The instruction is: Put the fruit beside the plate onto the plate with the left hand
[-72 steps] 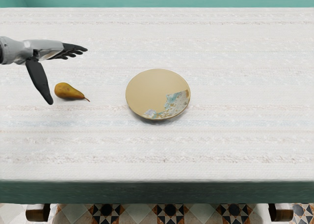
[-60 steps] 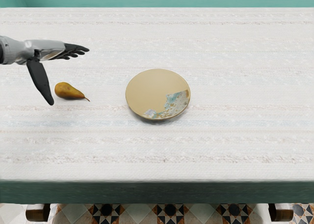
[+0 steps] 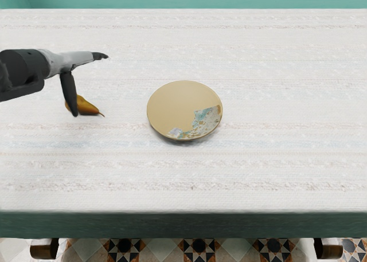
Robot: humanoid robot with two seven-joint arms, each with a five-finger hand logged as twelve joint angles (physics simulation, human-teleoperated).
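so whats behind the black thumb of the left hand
A yellow-brown pear on the white table. Its stem end shows right of the left hand thumb; its fat end is mostly covered.

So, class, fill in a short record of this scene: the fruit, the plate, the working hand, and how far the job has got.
plate: round, tan, nothing on it
fruit: pear, on the table left of the plate
left hand: open, by the pear, thumb pointing down in front of it
right hand: not in view
progress: pear not yet grasped
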